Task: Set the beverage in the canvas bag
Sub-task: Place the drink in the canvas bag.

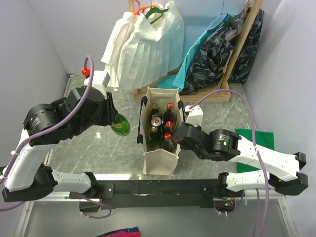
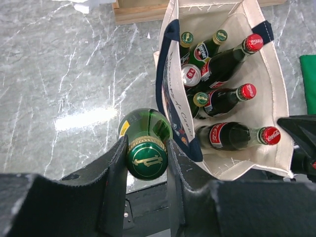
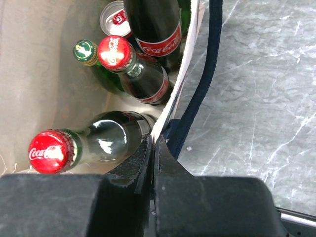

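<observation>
1. Left wrist view: the green bottle (image 2: 144, 127) is seen almost end-on from above its green-and-gold cap (image 2: 146, 159). Its long axis runs away from the camera, down toward the marble table (image 2: 59, 74), with the cap up and the base down.
2. In the top external view the bottle's body shows from under the fingers on the side facing the bag, so it hangs a little tilted rather than plumb. Its base is clear of the table.
3. The bottle is outside the canvas bag (image 2: 269, 98), just beside the bag's navy-trimmed left rim with its cap higher than that rim.
4. The left gripper (image 2: 146, 157) grips the bottle at the neck. One dark finger presses each side just under the cap, and the jaws are parted only by the neck's width.
5. The bag stands upright on the table between the two arms, its mouth open. Inside it stand three red-capped cola bottles (image 2: 232, 136), some green bottles with gold caps and a can (image 2: 191, 75).
6. The right gripper (image 3: 153, 148) is pinched fully together on the bag's right-hand wall at the rim. The canvas edge runs up out of the closed jaws, and the navy strap (image 3: 210, 64) hangs just outside them.
7. The nearest cola bottle sits inside the bag right against that pinched wall.
</observation>
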You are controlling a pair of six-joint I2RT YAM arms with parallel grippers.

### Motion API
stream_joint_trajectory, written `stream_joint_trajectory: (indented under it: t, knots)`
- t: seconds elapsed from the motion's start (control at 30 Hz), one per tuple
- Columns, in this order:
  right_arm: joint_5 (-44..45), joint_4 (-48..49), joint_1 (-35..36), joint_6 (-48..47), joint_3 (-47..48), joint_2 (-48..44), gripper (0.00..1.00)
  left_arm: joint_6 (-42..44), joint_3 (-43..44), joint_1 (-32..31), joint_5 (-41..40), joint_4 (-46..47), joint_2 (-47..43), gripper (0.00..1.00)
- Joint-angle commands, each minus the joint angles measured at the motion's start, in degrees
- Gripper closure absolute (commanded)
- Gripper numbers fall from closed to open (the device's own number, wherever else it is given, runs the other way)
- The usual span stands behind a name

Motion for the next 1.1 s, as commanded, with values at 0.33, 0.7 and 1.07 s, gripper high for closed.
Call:
stream_joint_trajectory:
  t: [0.33,0.7,1.07]
  knots:
    - [0.99,1.99,-0.09,-1.45,3.08,-0.69,1.00,8.14,4.53,0.17,3.45,15.32,-0.63,0.99]
    - [1.07,3.57,-0.09,-0.75,1.06,-1.39,1.00,13.95,8.57,0.17,9.34,19.36,2.09,0.99]
    - [1.16,4.45,-0.09,-0.48,-0.26,-1.13,1.00,15.53,8.32,0.18,17.43,24.28,3.85,0.99]
